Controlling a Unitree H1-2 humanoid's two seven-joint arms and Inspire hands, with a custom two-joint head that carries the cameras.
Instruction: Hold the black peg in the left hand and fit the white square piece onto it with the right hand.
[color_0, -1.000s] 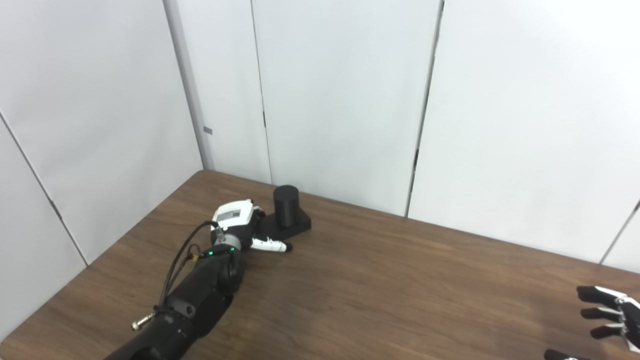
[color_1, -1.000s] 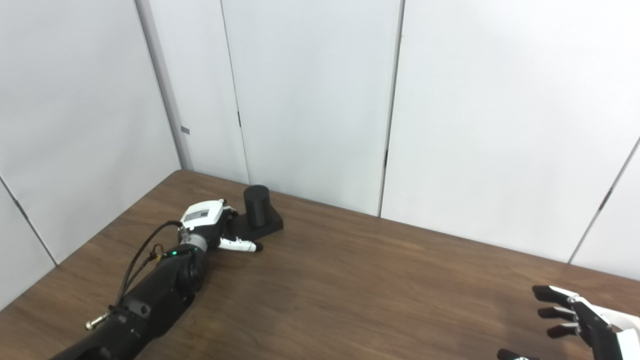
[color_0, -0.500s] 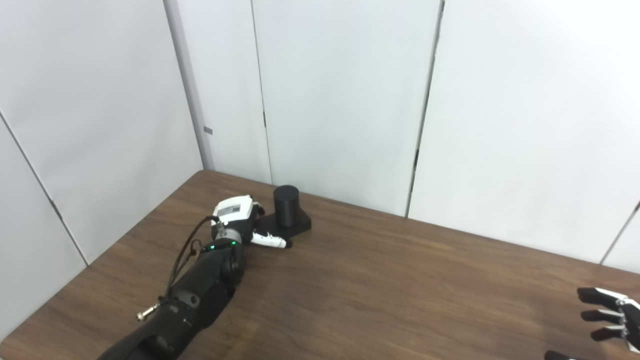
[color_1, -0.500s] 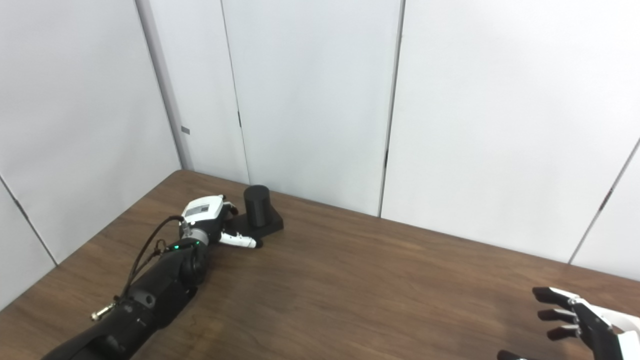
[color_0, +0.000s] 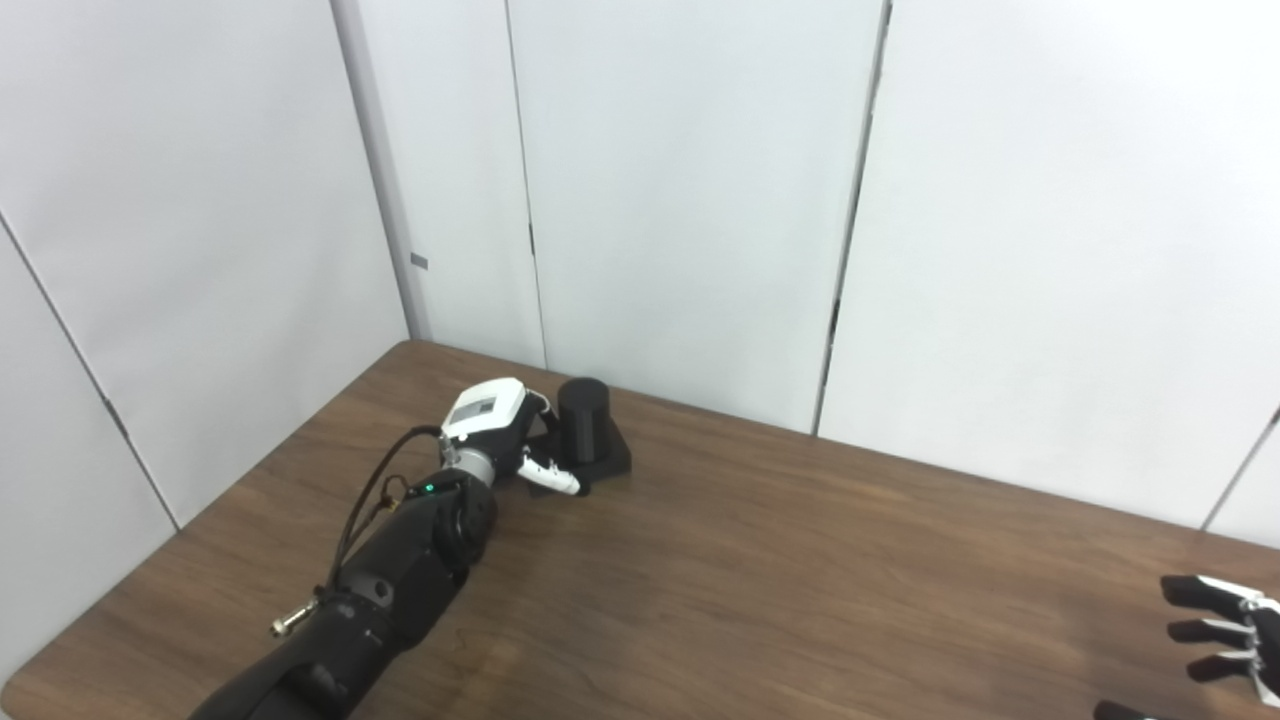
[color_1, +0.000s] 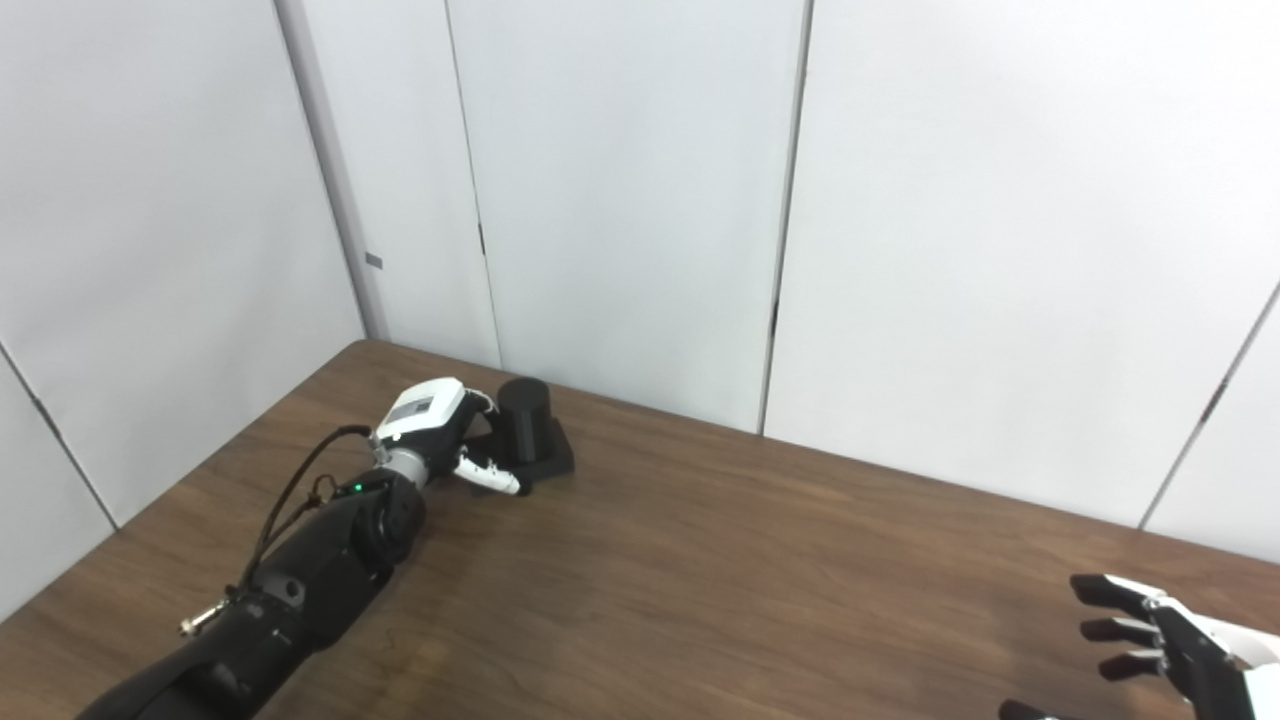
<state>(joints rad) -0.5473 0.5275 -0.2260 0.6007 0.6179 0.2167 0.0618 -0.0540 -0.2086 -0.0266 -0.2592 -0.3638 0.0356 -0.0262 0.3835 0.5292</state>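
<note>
Reaching at far counter (color_0: 760, 560) corner: left hand (color_0: 500, 430) against black peg (color_0: 584, 418), grip unclear. Right hand (color_1: 1165, 640) open, well apart. White piece unseen. Best wrapped low, peg kept upright.

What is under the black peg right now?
The peg stands upright on its own flat black base, which rests on the table. The left hand covers the base's near left side, so contact there is hidden. No white piece shows.
</note>
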